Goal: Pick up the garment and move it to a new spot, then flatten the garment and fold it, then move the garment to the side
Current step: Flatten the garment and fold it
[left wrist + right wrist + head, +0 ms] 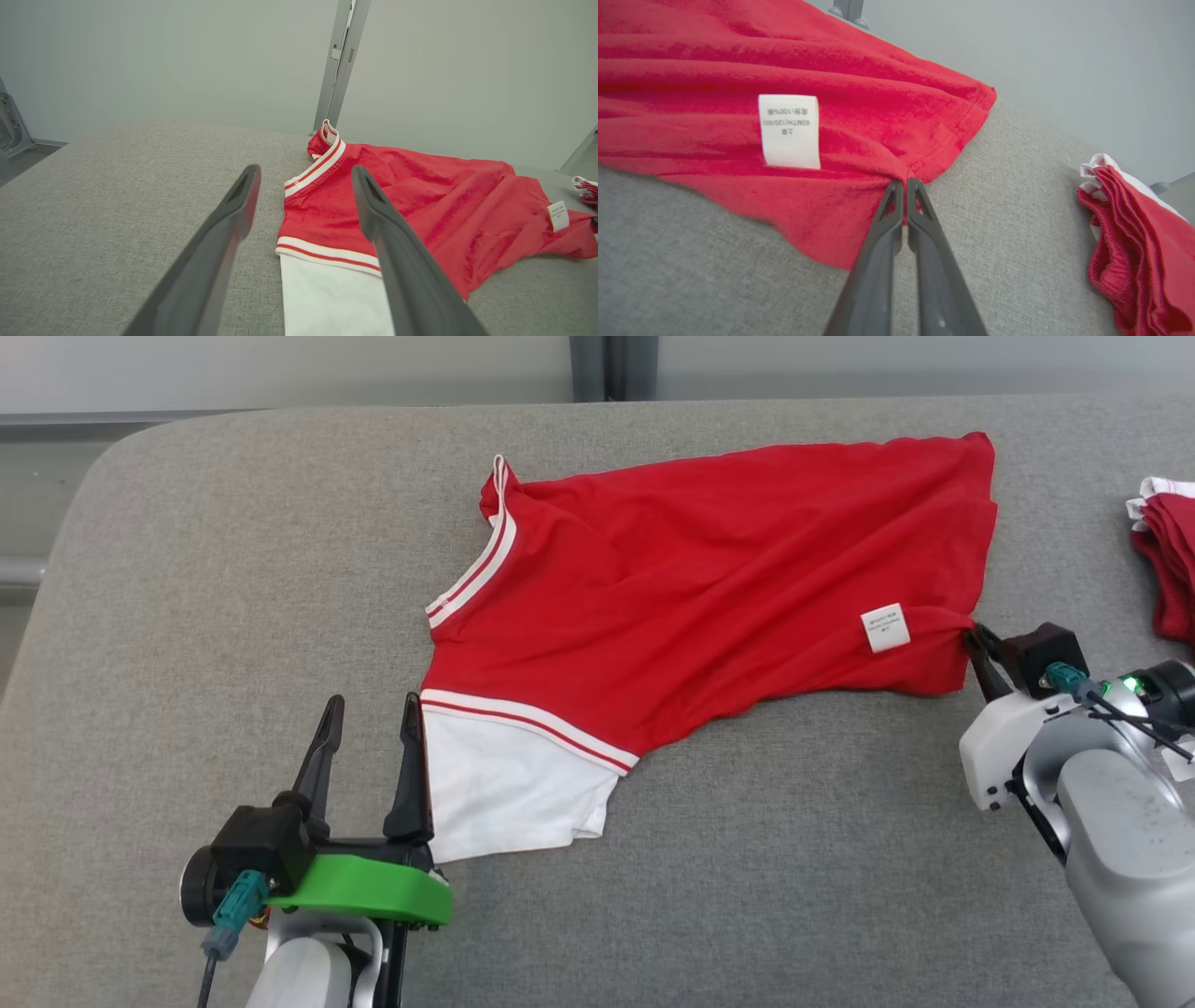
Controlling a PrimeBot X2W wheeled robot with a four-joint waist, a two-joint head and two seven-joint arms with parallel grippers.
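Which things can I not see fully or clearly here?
- Label print: too blurred to read, right wrist view.
- Second red garment: cut off by head view's right edge.
- White sleeve: left wrist view, bottom edge and left hand cover part.
- How much shirt the shut right hand holds: hidden inside the grip.

One spread garment (709, 569), one bundled garment (1169, 560), one label (885, 627), two hands (372, 702) (976, 637).

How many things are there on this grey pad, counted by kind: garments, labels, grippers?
Spread-out garments: 1, the red garment
Bunched cloth: 1, the red bundle at the far right
Labels: 1, the white care label on the red garment
Grippers: 2, the left gripper open, the right gripper shut on the red garment's edge
Total: 5
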